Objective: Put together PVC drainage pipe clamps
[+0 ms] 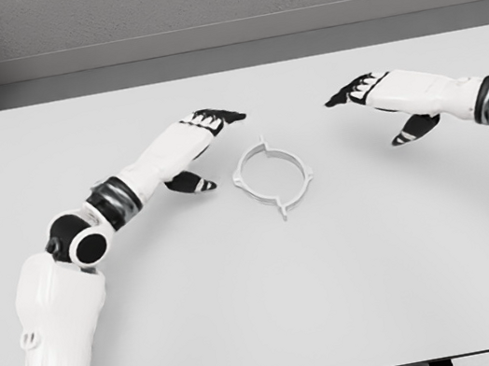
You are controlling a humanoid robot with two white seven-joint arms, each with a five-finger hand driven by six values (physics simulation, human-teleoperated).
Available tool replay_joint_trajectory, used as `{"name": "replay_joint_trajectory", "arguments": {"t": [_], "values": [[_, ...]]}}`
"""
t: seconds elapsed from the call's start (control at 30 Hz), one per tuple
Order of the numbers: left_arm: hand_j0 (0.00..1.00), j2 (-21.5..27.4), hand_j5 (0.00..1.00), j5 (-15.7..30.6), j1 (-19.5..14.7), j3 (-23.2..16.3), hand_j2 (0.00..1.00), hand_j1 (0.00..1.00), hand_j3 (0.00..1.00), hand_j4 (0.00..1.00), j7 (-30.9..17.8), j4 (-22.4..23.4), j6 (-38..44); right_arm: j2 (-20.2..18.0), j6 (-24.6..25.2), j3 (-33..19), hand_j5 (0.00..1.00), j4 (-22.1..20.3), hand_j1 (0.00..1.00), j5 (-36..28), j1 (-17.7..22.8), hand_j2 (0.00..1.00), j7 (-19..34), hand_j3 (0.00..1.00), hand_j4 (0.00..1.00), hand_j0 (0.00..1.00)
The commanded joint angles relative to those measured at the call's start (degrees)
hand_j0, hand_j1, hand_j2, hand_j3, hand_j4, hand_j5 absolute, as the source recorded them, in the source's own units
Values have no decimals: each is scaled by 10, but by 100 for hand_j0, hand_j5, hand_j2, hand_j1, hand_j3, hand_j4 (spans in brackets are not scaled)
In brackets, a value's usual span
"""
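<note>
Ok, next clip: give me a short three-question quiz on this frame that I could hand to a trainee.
1. True or false: the left hand is gripping the clamp ring.
2. Where does the clamp ring lie on the table?
A. Between the two hands
B. Under the right hand
C. At the table's far left edge
3. Fill in: both hands have their fingers ____ and hold nothing.

Key
1. False. The left hand is beside the ring, apart from it.
2. A. It lies flat on the table, nearer the left hand.
3. Open: the fingers are stretched out.
</note>
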Motion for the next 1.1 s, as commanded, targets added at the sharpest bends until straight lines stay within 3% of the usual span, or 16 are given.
{"name": "replay_joint_trajectory", "arguments": {"t": [0.0, 0.17, 0.27, 0.37, 0.63, 0.87, 1.07], "values": [[100, 1, 100, 20, 1, 28, 100, 100, 100, 100, 1, -42, -20, -12, 1, -2, 100, -3, 100, -3, 0, 100, -3, 100, 100, 100], [100, 4, 100, 46, 30, 27, 100, 100, 100, 100, 1, -65, -20, -26, 1, -3, 100, 3, 100, -5, -8, 100, -8, 100, 100, 100], [100, 3, 100, 42, 42, -3, 100, 100, 100, 100, 1, -64, -20, -45, 1, -4, 100, -1, 100, -5, -11, 100, -7, 100, 100, 100], [100, 3, 100, 38, 41, -48, 100, 100, 100, 100, 0, -61, -20, -45, 1, -4, 100, -2, 100, -5, -11, 100, -7, 100, 100, 100], [100, 0, 100, 38, 42, -121, 100, 100, 100, 100, -1, -61, -20, -49, 2, -2, 100, 0, 100, -1, -16, 100, -2, 100, 100, 100], [100, -5, 100, 38, 42, -142, 100, 100, 100, 100, -1, -58, -20, -48, 2, -2, 100, -2, 100, 0, -17, 100, -3, 100, 100, 100], [100, -16, 100, 36, 33, -142, 100, 100, 100, 100, -1, -24, -20, -48, 4, -2, 100, 2, 100, 1, -17, 100, -7, 100, 100, 100]]}}
